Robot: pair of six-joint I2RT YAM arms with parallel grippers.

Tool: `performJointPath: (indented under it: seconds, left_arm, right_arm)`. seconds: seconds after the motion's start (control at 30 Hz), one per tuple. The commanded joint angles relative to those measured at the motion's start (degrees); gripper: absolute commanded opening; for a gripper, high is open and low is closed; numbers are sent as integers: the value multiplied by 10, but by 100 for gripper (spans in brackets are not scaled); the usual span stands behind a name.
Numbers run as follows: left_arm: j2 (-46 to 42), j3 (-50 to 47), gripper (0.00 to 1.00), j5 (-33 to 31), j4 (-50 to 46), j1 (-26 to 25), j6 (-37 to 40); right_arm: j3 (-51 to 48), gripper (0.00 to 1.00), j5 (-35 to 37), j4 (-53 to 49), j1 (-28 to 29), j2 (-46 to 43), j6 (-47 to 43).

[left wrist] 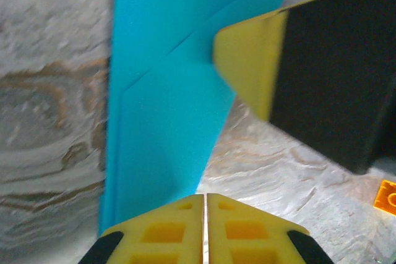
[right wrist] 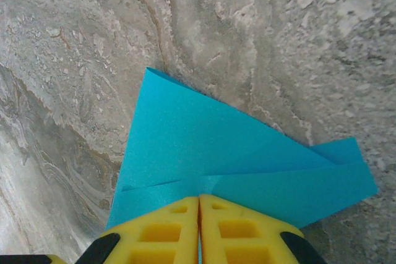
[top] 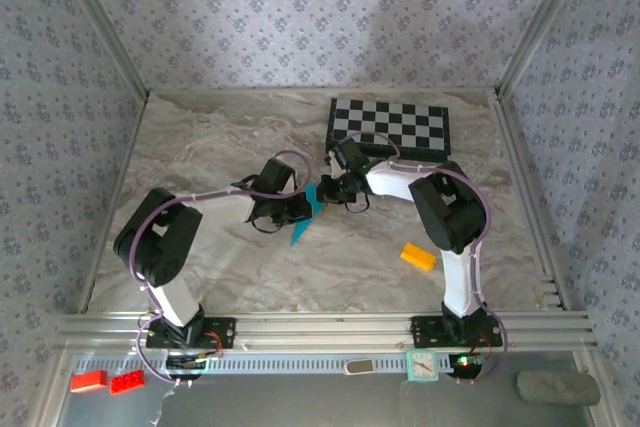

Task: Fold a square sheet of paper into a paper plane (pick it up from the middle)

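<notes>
The square sheet of paper (top: 303, 219) is bright cyan-blue and folded narrower, with diagonal flaps and creases. It sits mid-table between both grippers. My right gripper (right wrist: 199, 197) is shut on a raised fold of the paper (right wrist: 204, 146), and blue shows in the slit between its fingers. From the top it comes in from the right (top: 335, 191). My left gripper (left wrist: 205, 196) is closing, tips at the lower corner of the paper (left wrist: 167, 91), which runs under its left finger; no blue shows in its slit. The right gripper's yellow finger (left wrist: 247, 60) rests on the paper's far edge.
A black-and-white chessboard (top: 390, 127) lies at the back right. A small yellow-orange block (top: 418, 257) sits on the marble near the right arm, and its corner shows at the left wrist view's edge (left wrist: 387, 197). Metal frame rails border the table.
</notes>
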Motion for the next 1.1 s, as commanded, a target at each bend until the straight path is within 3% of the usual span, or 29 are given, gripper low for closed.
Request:
performJointPath:
  seconds: [0.0, 0.43, 1.07]
  left_arm:
    - [27, 22, 8, 24, -1, -2, 26]
    - [55, 7, 0, 39, -21, -9, 33]
    - [-122, -145, 2, 6, -127, -36, 44]
  right_arm:
    - [3, 10, 13, -51, -7, 26, -14]
    - [18, 9, 26, -78, -13, 50, -13]
    - [30, 9, 13, -88, -24, 69, -32]
